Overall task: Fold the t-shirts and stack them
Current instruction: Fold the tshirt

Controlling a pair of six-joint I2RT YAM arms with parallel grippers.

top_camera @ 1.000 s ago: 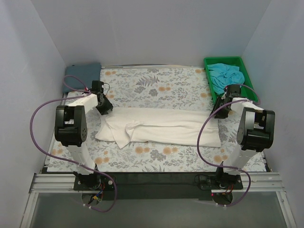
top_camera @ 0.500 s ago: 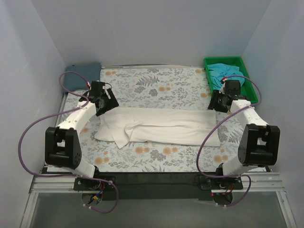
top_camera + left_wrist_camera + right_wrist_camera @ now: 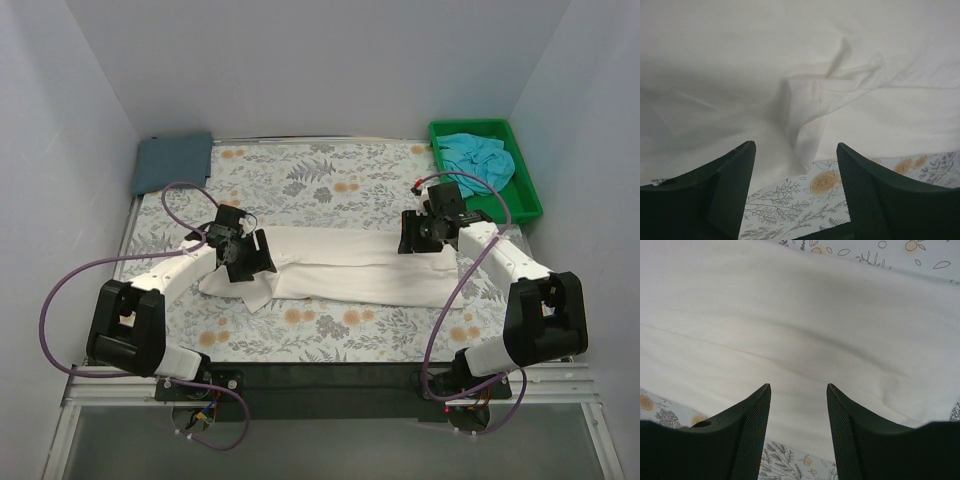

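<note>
The cream-white t-shirt (image 3: 345, 265) lies folded into a long band across the middle of the floral cover; its print is hidden. My left gripper (image 3: 250, 262) is open just above the shirt's left end, where a sleeve fold bunches (image 3: 805, 110). My right gripper (image 3: 418, 236) is open over the shirt's right end (image 3: 800, 330). The slate blue-grey t-shirt (image 3: 173, 160) lies folded at the back left corner. The turquoise t-shirt (image 3: 477, 160) is crumpled in the green bin (image 3: 525, 190).
The floral table cover (image 3: 330, 180) spans the table. The green bin stands at the back right, close behind my right arm. White walls close in the left, back and right sides.
Both arms have swung inward from the table's sides and risen above the ends of the cream-white shirt. The shirt itself has not shifted.
</note>
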